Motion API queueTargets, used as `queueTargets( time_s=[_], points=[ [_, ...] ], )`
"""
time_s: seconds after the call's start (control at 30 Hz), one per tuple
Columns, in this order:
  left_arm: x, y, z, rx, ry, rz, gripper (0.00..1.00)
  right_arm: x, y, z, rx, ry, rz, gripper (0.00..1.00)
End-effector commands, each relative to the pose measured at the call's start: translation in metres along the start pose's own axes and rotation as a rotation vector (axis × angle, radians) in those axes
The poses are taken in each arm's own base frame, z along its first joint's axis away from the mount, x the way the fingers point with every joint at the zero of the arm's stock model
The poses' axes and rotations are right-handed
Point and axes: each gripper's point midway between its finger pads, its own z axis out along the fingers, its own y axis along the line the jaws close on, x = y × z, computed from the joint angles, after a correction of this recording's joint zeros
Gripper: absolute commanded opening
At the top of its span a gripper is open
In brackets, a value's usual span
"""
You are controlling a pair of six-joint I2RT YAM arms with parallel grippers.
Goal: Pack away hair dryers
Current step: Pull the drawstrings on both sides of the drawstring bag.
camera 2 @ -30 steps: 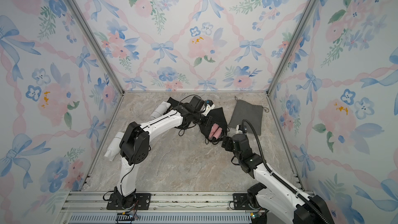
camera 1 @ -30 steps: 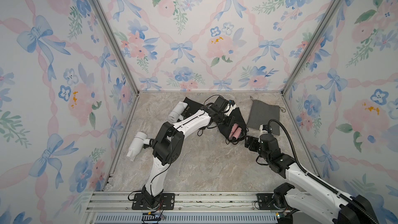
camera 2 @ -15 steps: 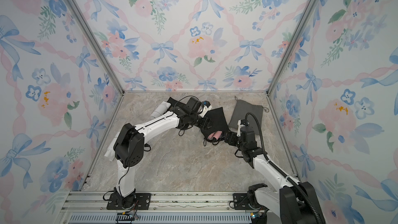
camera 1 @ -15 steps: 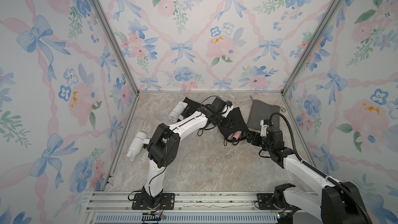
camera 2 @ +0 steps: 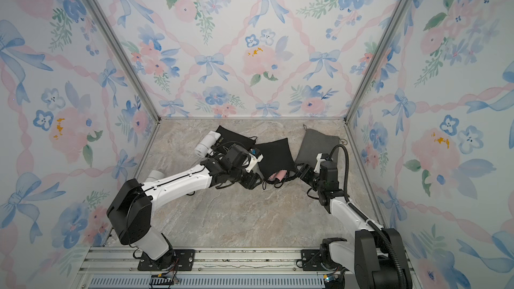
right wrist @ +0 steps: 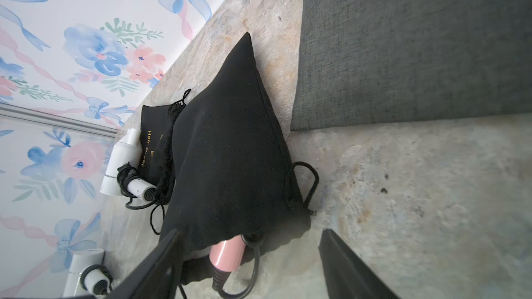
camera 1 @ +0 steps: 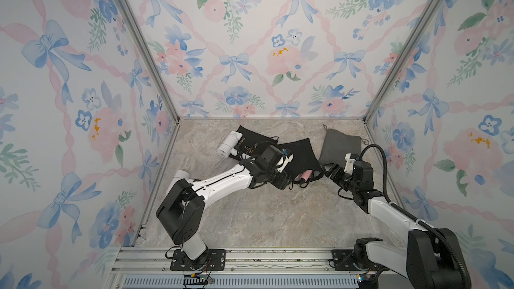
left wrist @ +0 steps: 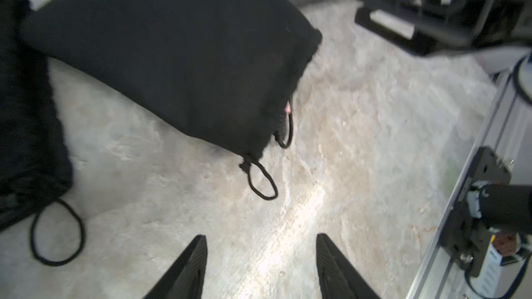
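The pink hair dryer (right wrist: 227,254) sticks handle-first, with its dark cord, out of the mouth of a black pouch (camera 1: 299,157) in mid-table. My right gripper (right wrist: 250,237) is open, its fingers just right of the pouch mouth, short of that pink handle. My left gripper (left wrist: 262,240) is open over bare table, just short of the pouch's drawstring loop (left wrist: 262,179). A white hair dryer (camera 1: 229,141) lies at the back on a lettered black pouch (camera 1: 254,141). Another white dryer (right wrist: 86,266) lies near the left wall, mostly hidden behind my left arm in both top views.
A flat grey pouch (camera 1: 340,145) lies at the back right, close behind my right gripper (camera 1: 326,169). The two grippers stand close together at the black pouch's near edge. Patterned walls enclose the table on three sides; a metal rail (camera 1: 250,259) runs along the front.
My left gripper opened, let go of the black pouch and drew back toward the front. My right arm swung in to the pouch mouth, its jaws narrowing slightly.
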Motion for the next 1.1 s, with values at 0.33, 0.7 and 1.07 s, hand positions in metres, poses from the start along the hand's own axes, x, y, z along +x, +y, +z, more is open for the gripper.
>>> queueTargets(
  time_s=[0.33, 0.7, 1.07],
  points=[
    [0.002, 0.001, 0.053, -0.085, -0.036, 0.028, 0.62, 0.016, -0.003, 0.004, -0.057, 0.045, 0.044, 0.75],
    [0.002, 0.018, 0.082, -0.147, -0.009, -0.025, 0.01, 0.017, -0.008, -0.004, -0.003, 0.048, 0.024, 0.75],
    [-0.003, 0.027, 0.064, -0.149, -0.061, -0.076, 0.00, 0.032, -0.034, 0.023, 0.060, 0.093, 0.378, 0.70]
  ],
)
